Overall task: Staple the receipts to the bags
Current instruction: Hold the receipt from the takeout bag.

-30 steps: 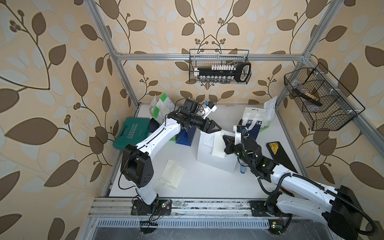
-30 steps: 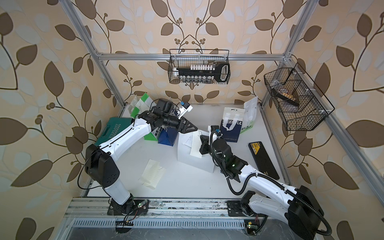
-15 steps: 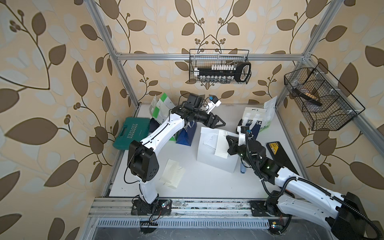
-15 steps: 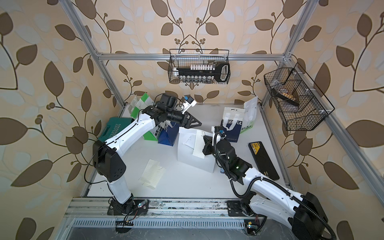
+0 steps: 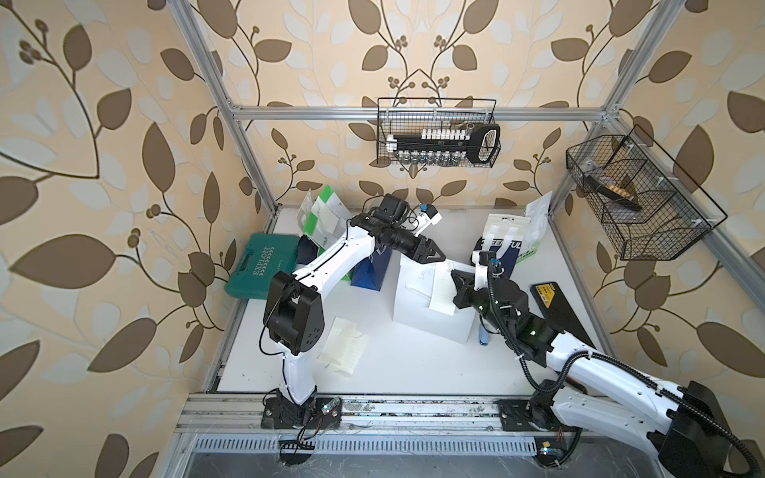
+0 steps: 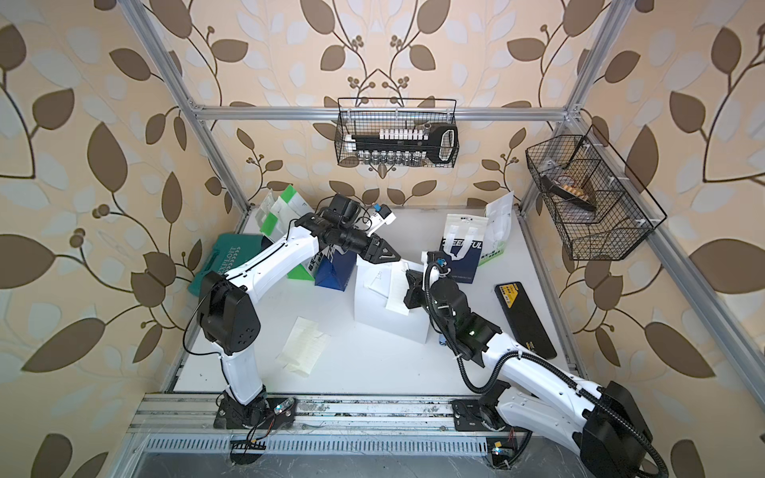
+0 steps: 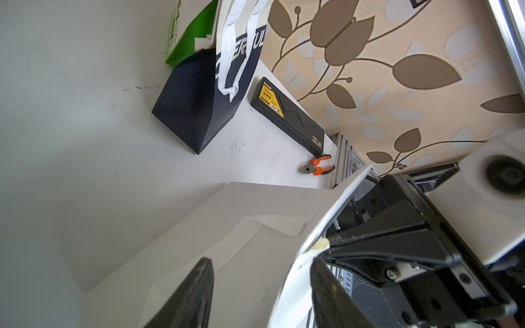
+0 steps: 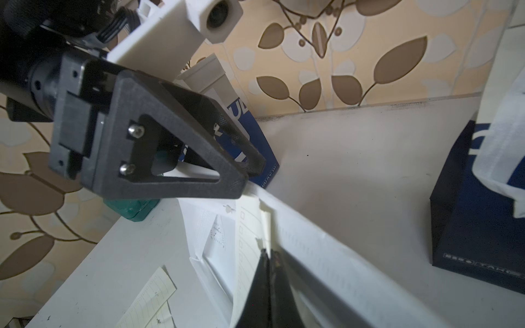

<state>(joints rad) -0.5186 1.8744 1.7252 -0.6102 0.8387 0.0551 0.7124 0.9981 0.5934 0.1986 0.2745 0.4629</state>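
The left gripper [image 5: 436, 256] hovers at the plain white bag [image 5: 430, 323], its fingers [image 7: 199, 292] closer together than a second ago but still spread, with the bag's rim between them and not yet gripped. To the right, a cream receipt [image 5: 442, 289] lies against that rim, pinched by the right gripper [image 5: 455, 289], whose fingers [image 8: 264, 284] are pressed together. Gripping the rim with the left gripper is likely next.

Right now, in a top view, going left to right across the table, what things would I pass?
Teal tool case → loose receipts → white bag → black case with a yellow label.
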